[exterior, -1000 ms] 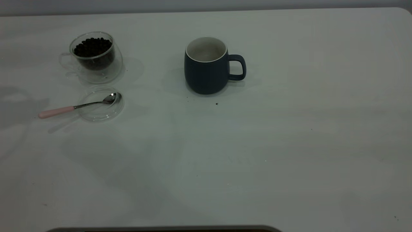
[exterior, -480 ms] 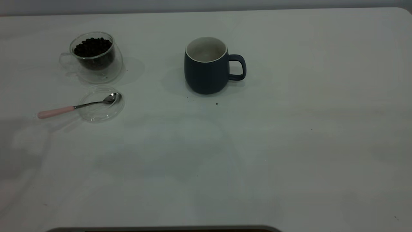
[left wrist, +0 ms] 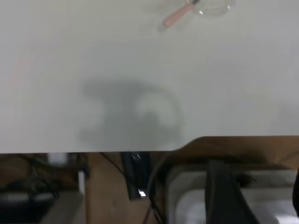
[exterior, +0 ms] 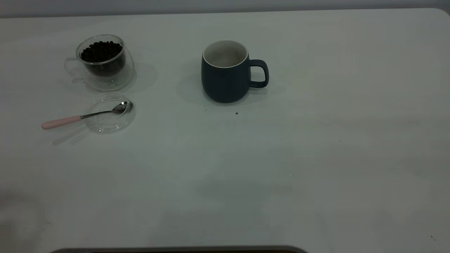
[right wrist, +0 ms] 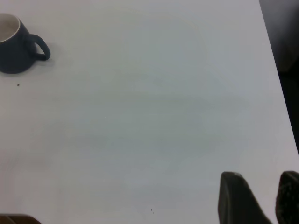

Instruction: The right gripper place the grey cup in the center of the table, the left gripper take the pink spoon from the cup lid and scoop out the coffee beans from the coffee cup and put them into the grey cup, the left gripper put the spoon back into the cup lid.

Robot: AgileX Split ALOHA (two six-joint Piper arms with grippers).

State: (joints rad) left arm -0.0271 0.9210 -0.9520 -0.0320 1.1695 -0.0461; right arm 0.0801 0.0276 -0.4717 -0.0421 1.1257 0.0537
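The grey cup [exterior: 225, 80] stands upright near the table's middle, handle toward the right, and shows far off in the right wrist view [right wrist: 11, 49]. At the back left a glass coffee cup [exterior: 102, 70] holds coffee beans [exterior: 101, 51]. In front of it lies the clear cup lid [exterior: 109, 121]. The pink spoon [exterior: 70, 119] has its bowl in the lid and its handle out to the left. No gripper shows in the exterior view. My left gripper [left wrist: 261, 196] hangs open off the table's front edge, far from the spoon [left wrist: 175, 17]. My right gripper [right wrist: 264, 196] is open over bare table, holding nothing.
A few dark specks [exterior: 236, 113] lie just in front of the grey cup. The table's right edge [right wrist: 275, 70] runs close to my right gripper. Below the front edge, the left wrist view shows cables and a grey box [left wrist: 187, 200].
Faint shadows on the table's left and front have shifted and thinned. The cups, lid and spoon have stayed where they were.
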